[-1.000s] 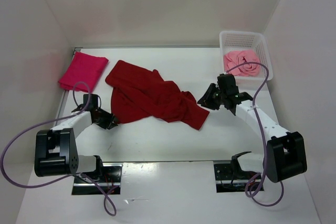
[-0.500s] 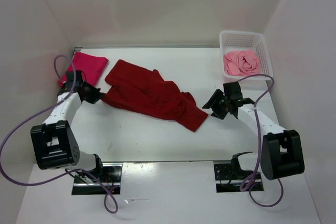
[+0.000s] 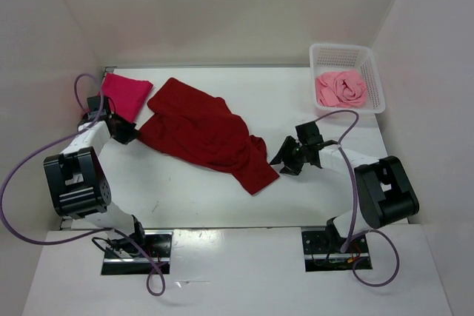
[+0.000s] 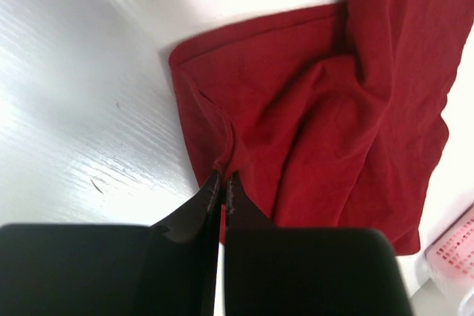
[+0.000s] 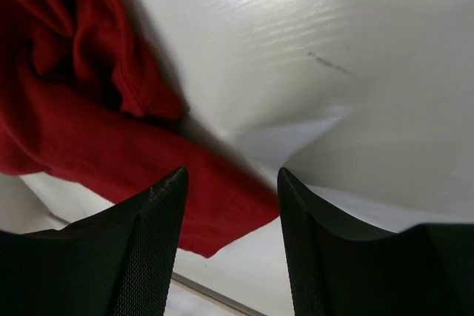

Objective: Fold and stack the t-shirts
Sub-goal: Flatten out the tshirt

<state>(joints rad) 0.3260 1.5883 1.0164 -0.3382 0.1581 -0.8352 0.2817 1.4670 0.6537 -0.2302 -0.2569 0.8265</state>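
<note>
Crimson shirt [image 3: 204, 135] rumpled, left hand [image 4: 223, 180] clenched on its edge; right hand [image 5: 231, 177] half open, near its other end.

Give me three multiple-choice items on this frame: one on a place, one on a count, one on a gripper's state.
1. Where does the light pink shirt lie?
A) in the white basket
B) draped over the right arm
C) flat at the near edge

2. How many shirts lie outside the basket?
A) one
B) two
C) three

3. What is the left gripper doing?
A) hanging open
B) pinching the dark crimson shirt
C) shut on nothing

Answers:
1 A, it sits bunched inside the basket.
2 B, the magenta shirt and the dark crimson shirt lie outside.
3 B, the left wrist view shows its fingertips closed on the cloth.
</note>
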